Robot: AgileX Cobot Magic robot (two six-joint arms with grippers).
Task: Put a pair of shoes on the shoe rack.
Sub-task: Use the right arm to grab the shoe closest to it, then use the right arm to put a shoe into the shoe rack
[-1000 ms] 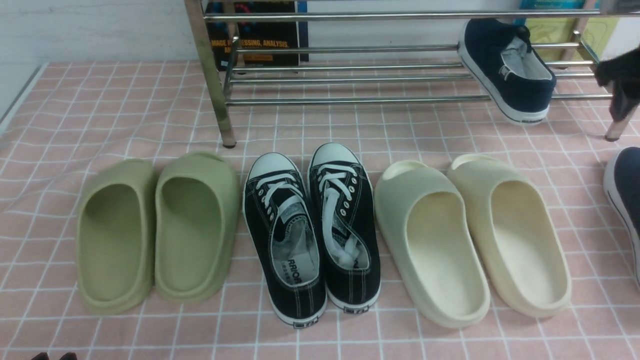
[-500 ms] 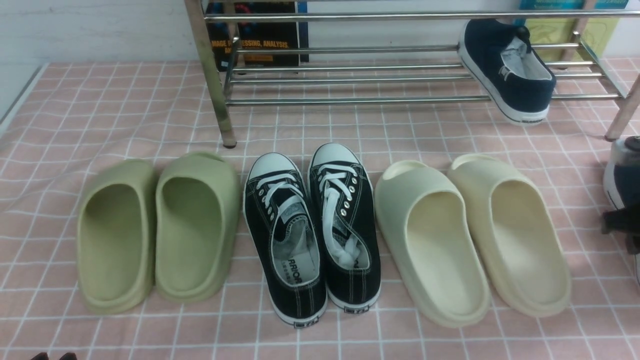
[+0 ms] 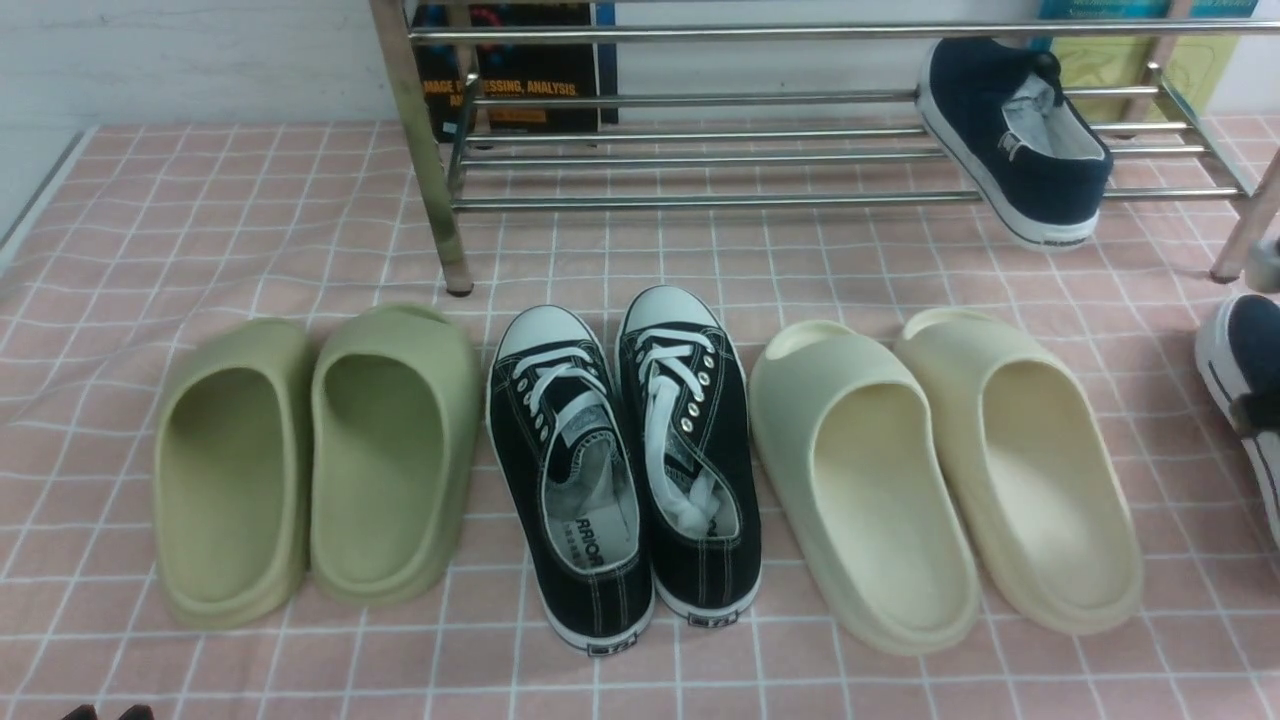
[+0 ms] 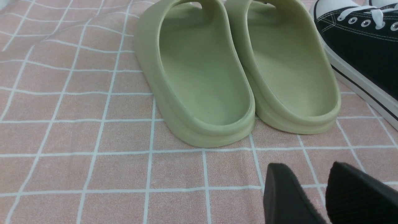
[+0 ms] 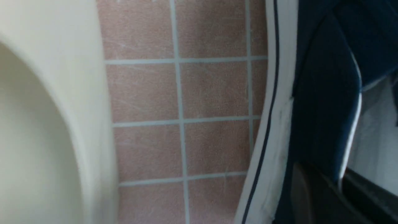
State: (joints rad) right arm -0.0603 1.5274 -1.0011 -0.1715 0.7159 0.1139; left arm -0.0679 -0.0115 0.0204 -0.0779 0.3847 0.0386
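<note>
Pink checked cloth (image 3: 250, 220): covers the whole table; every shoe not yet racked stands on it.
Chrome shoe rack (image 3: 700, 201): spans the far side, long bars on upright legs. Its right leg (image 3: 1240, 240) stands close to the far end of the gripped shoe. Likely snag: a lifted toe catching that leg or the near bar.
Cream slides (image 3: 870, 480): near, right of centre. The right one lies just beside the gripped shoe, so a sideways swing on the lift could shove it.
Green slides (image 3: 390, 450): near left, well clear of the work.
Black lace-up sneakers (image 3: 600, 590): near centre, between the two slide pairs; not the pair wanted.
Navy shoe on the rack (image 3: 1010, 130): far right on the lower tier, toe far, tilted, heel hanging out over the near bar. Worry: a nudge from its arriving partner could tip it off. Looks: navy canvas, white rubber sole, pale grey lining, no laces.
Second navy shoe (image 3: 1250, 340): on the cloth at the right edge, mostly cut off in the front view. Same canvas, with a thin dark stripe along the white sole. Worry: held only by its thin collar, it may droop, twist or slide out.
Right gripper (image 5: 340, 186): appears clamped on that shoe's side wall at the collar, one finger inside, one outside.
Left gripper (image 4: 306, 174): near left, low over the cloth beside the green slides, fingers apart, nothing between them.
</note>
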